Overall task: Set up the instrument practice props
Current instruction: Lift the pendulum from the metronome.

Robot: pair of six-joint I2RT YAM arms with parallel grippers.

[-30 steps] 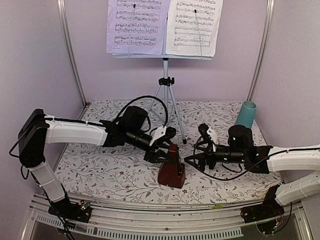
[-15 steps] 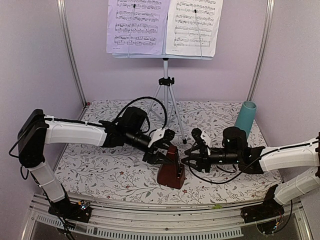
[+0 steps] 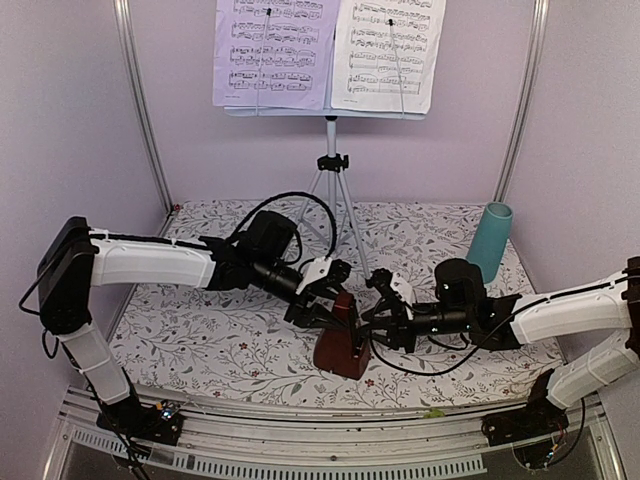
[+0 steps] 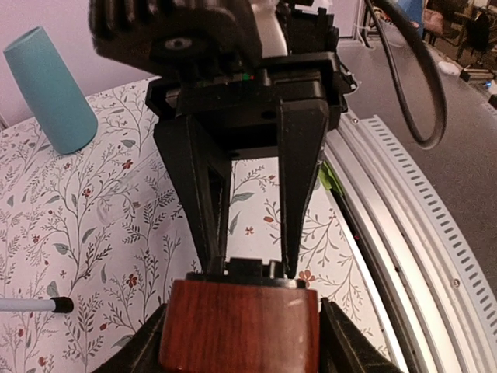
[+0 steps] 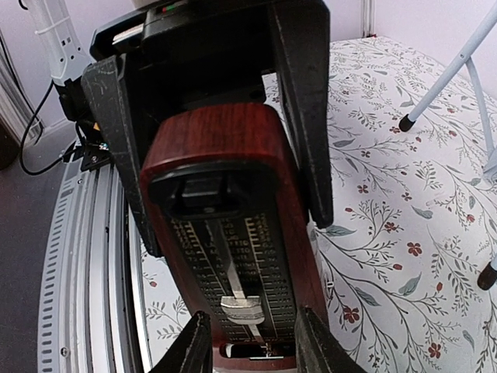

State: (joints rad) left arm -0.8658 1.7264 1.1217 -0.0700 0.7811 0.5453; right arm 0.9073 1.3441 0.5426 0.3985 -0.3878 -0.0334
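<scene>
Subject item: the small dark red-brown wooden pyramid metronome (image 3: 342,348) stands on the white floral-print tablecloth (image 3: 200,340), at 6 o'clock from the table's middle in the top view, close to the near edge. The right wrist view shows its front face, with a printed scale and a pendulum rod carrying a silver weight (image 5: 241,308) low down.

The left gripper (image 3: 330,308) reaches in from 9 o'clock and is clamped on the metronome's upper body. One black finger lies against each side, as both wrist views confirm.

The right gripper (image 3: 368,325) reaches in from 3 o'clock, with its jaws partly closed astride the metronome's front. Whether its fingers actually grip cannot be told.

At 12 o'clock from the metronome, well apart, stands the pale-blue music stand on silver tripod legs (image 3: 331,140). Two white-lilac sheet-music pages (image 3: 275,50) rest side by side on its desk.

At 2 o'clock from the metronome, near the far right of the cloth, a teal tapered cup (image 3: 491,240) stands upright, clear of both arms.

A black cable (image 3: 300,198) loops above the left wrist.
</scene>
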